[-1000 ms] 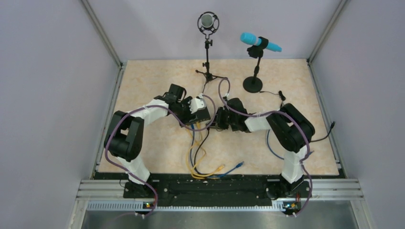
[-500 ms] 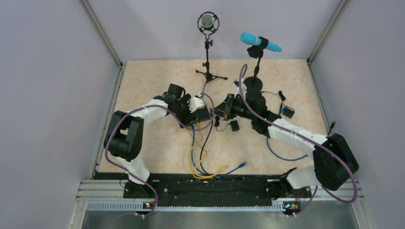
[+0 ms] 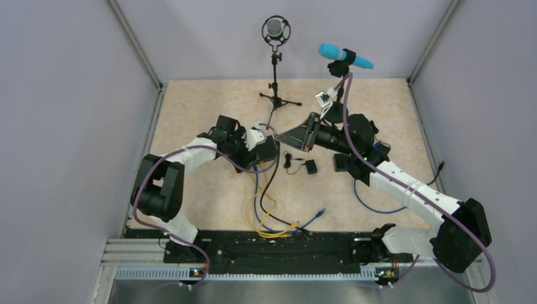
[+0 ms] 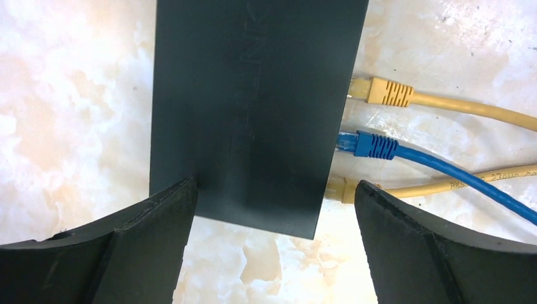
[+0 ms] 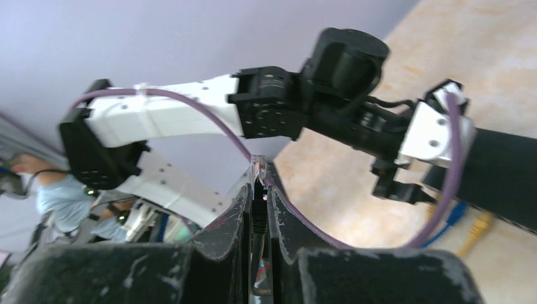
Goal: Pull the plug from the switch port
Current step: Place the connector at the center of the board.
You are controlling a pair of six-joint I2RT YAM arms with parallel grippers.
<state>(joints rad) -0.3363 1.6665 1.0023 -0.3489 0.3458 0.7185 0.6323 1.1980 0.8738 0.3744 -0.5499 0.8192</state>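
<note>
Right gripper (image 5: 256,190) is pinched shut on the plug (image 5: 256,171): black boot, clear RJ45 tip poking out past the fingertips. The plug is out of the switch (image 3: 268,149) and held in the air. In the top view it sits just right of the switch.

Left gripper (image 4: 275,190) has its jaws wide and grips nothing. Its fingers (image 4: 145,240) straddle the near end of the flat black switch. One fingertip overlaps the box corner in the left wrist view. The other stands off the ported edge, close to the lower yellow connector (image 4: 345,189).

Three connectors are seated in that edge: the upper yellow connector (image 4: 383,92), the blue connector (image 4: 370,145) and the lower yellow one. I can't tell which port is the empty one.

A small black adapter (image 3: 310,166) lies on the table (image 3: 190,107) near the switch.
</note>
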